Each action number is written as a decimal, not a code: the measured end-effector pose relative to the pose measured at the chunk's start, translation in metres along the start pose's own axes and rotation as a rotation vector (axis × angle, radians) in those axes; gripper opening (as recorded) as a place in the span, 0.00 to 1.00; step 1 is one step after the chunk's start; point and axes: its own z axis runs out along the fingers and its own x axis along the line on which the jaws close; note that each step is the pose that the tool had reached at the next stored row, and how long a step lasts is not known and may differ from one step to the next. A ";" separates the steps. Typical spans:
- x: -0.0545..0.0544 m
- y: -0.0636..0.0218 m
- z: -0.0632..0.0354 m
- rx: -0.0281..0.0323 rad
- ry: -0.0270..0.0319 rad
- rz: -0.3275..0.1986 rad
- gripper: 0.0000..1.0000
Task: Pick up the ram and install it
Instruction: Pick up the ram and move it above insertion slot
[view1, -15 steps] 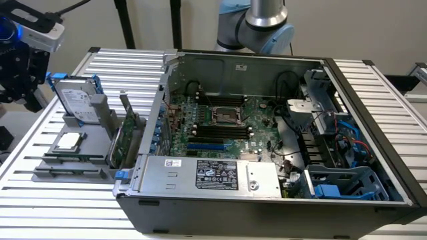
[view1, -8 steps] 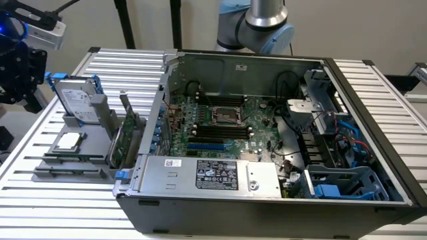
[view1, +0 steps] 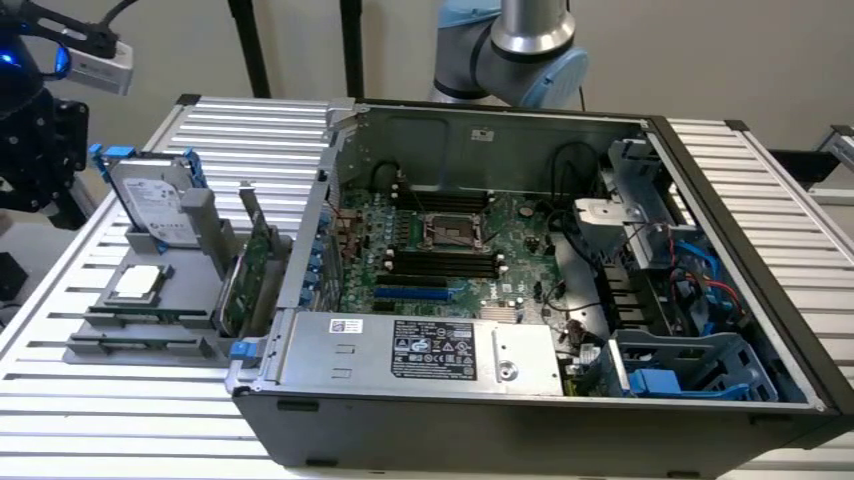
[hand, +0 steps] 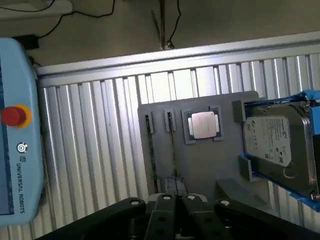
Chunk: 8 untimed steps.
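The silver arm (view1: 531, 30) has pale blue joint caps (view1: 571, 68), its black claw (hand: 177, 200) silver screws (hand: 135, 202).

A robotics lab: open computer case (view1: 534, 430) on slatted aluminium bench (view1: 767, 190), teach pendant (hand: 17, 125) nearby

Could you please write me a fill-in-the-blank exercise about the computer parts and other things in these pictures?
1. The hard drive sits in a ____ frame.
2. The ram stands on its edge in a ____ holder.
3. The round button on the pendant is ____.
4. The pendant's label reads UNIVERSAL ____.

Missing words: blue; gray; red; ROBOTS
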 end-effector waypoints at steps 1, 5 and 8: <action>0.000 0.0000 0.0005 0.0002 0.0007 -0.017 0.00; 0.000 -0.0001 0.0026 0.0010 0.0034 -0.086 0.00; 0.002 -0.0004 0.0046 0.0019 0.0043 -0.111 0.00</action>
